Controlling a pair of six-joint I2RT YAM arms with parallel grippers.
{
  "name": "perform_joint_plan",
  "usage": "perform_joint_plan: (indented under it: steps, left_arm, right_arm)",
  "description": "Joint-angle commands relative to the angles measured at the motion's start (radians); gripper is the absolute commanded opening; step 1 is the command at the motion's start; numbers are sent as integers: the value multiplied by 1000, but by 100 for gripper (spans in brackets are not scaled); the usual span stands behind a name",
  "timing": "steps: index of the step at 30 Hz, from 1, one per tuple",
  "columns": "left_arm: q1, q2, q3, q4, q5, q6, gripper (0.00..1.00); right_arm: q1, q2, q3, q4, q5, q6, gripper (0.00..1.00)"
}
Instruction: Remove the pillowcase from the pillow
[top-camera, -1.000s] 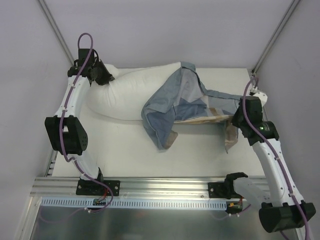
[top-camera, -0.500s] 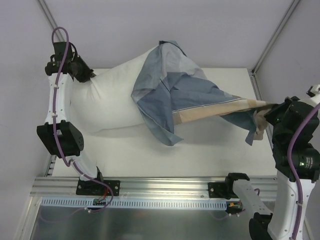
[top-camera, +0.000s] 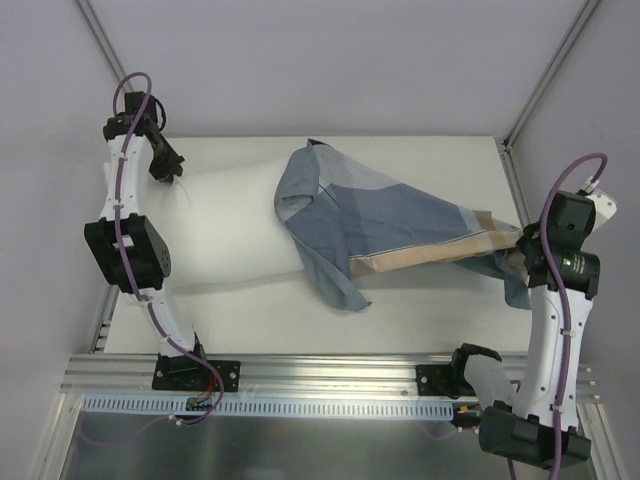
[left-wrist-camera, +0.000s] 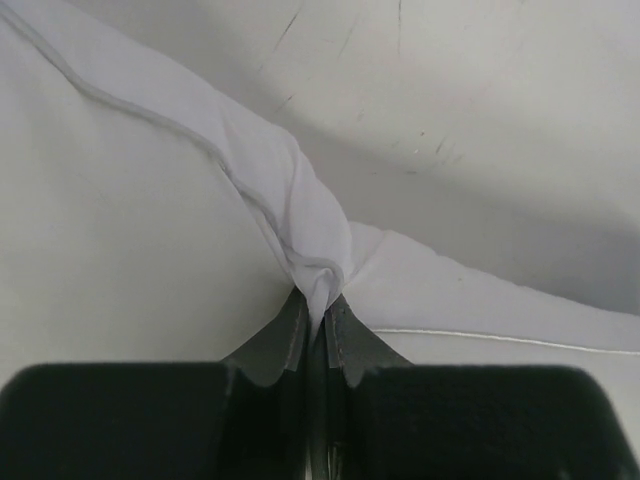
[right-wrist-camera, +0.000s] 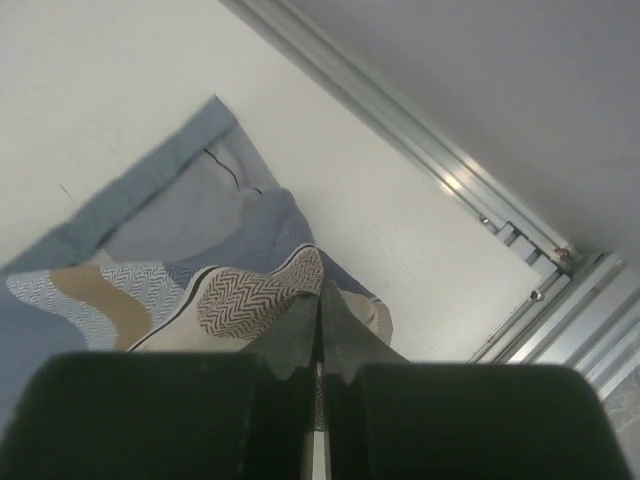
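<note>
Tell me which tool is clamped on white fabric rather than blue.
The left tool, shut on a corner of the white pillow. The right tool pinches the blue pillowcase at its patterned edge.

The pillowcase (top-camera: 400, 215) hides the right end of the pillow (top-camera: 230, 225).

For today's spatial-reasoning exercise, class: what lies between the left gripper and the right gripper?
In the top view, two things lie between them: the white pillow, pinched by the left gripper, then the grey-blue pillowcase, stretched across to the right gripper.
</note>
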Motion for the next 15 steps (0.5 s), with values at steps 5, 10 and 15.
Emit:
perform_joint_plan:
  steps: [5, 10, 15]
  left_arm:
    - [-76, -122, 32, 29, -163, 44, 57]
    - [-159, -216, 27, 31, -229, 60, 92]
    - [-282, -305, -56, 37, -257, 74, 93]
  right_arm:
    - [112, 48, -63, 109, -117, 7, 20]
    - [438, 83, -66, 152, -41, 27, 99]
    - [764, 204, -45, 250, -58, 58, 96]
